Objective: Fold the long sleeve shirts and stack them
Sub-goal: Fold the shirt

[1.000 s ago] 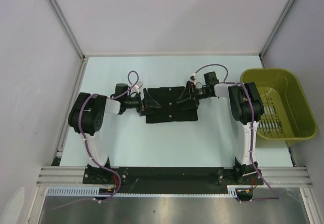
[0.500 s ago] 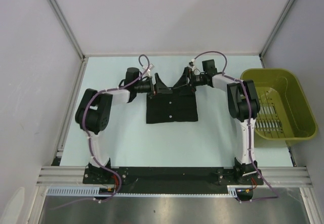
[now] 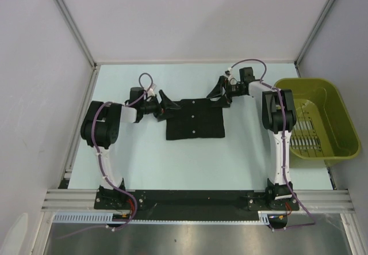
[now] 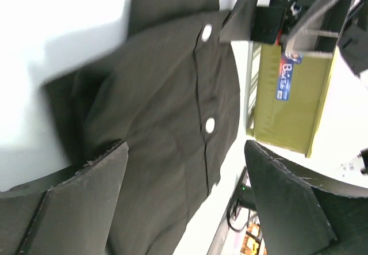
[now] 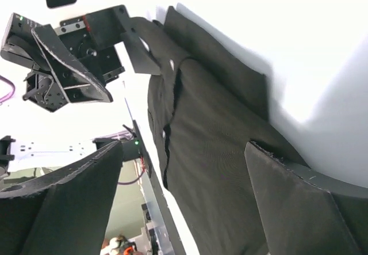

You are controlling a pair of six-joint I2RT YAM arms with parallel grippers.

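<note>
On the pale table (image 3: 172, 163), a folded black soft-fabric long sleeve shirt (image 3: 194, 120) lies flat at centre. The left gripper (image 3: 168, 106) at its left edge and the right gripper (image 3: 214, 92) at its far right corner both gape empty, seemingly just clear of the cloth.

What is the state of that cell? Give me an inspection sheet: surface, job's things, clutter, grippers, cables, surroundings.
Surface: pale table, no spills seen.
Job's things: one black shirt, folded into a flat rectangle mid-table; no second shirt or stack seen.
Clutter: olive-green basket at the right edge; no shirt seen in it.
Grippers: left gripper open at the shirt's left edge; right gripper open at its far right corner; neither holds anything.
Cables: a purple cable loops along each arm, clear of the shirt.
Surroundings: white walls with metal frame posts; metallic floor and some colourful objects beyond the table's front edge.
</note>
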